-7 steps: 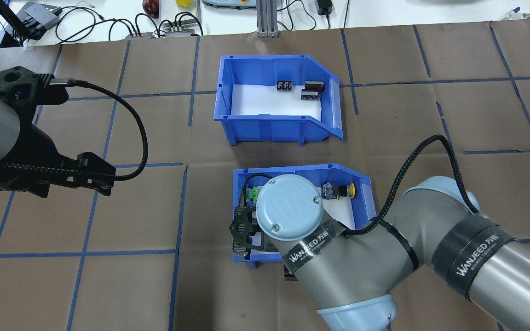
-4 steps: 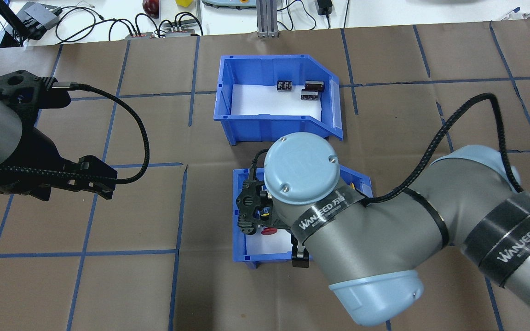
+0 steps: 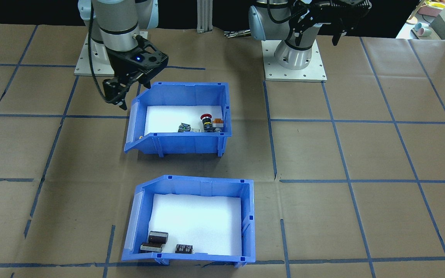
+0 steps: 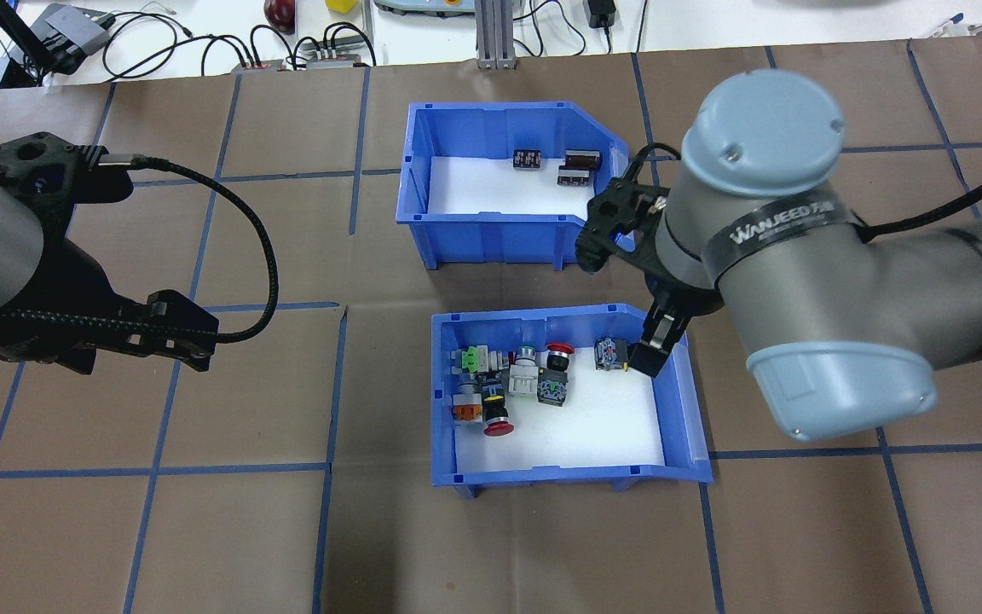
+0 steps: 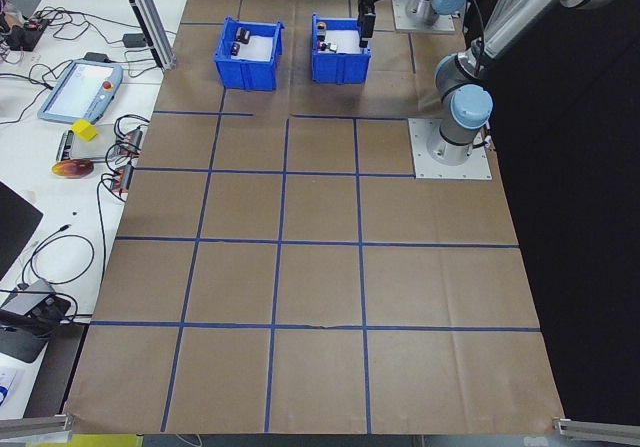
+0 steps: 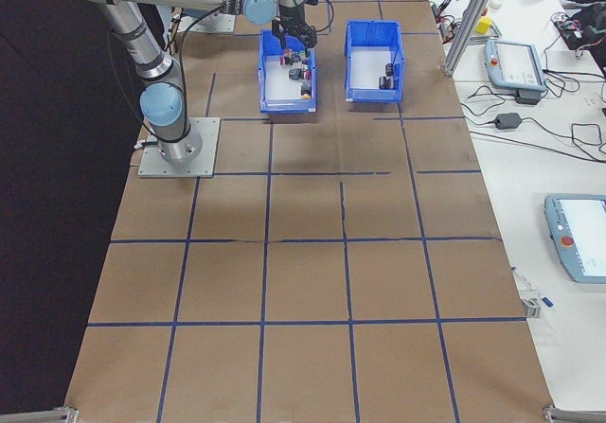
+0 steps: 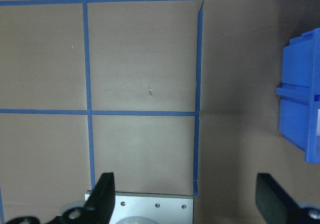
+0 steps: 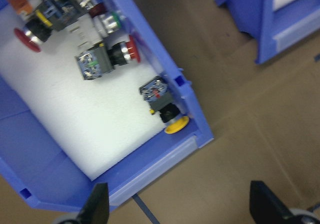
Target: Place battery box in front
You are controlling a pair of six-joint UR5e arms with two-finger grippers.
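Note:
The battery box point(image 4: 499, 239) is the far blue bin, white-lined, with dark cylinders and blocks point(image 4: 576, 166) near its sloped end. In the front-facing view the battery box point(image 3: 203, 186) lies nearest the camera. A second blue bin point(image 4: 542, 479) with colourful push-buttons point(image 4: 508, 384) sits closer to the robot. My right gripper point(image 4: 623, 303) hangs open and empty between the two bins, over the button bin's far right corner; the right wrist view shows that bin's sloped end point(image 8: 150, 166) below it. My left gripper point(image 4: 188, 341) is open and empty over bare table, far left of both bins.
Brown paper with blue tape grid lines covers the table point(image 4: 201, 512). Cables and small devices point(image 4: 303, 51) lie beyond the far edge. The arm base plates point(image 3: 296, 65) stand behind the button bin. Side tables with tablets point(image 6: 516, 63) flank the far side.
My right arm has swung from over the button bin's left part to its far right corner, uncovering the buttons. The left arm has barely moved. Both bins stay put.

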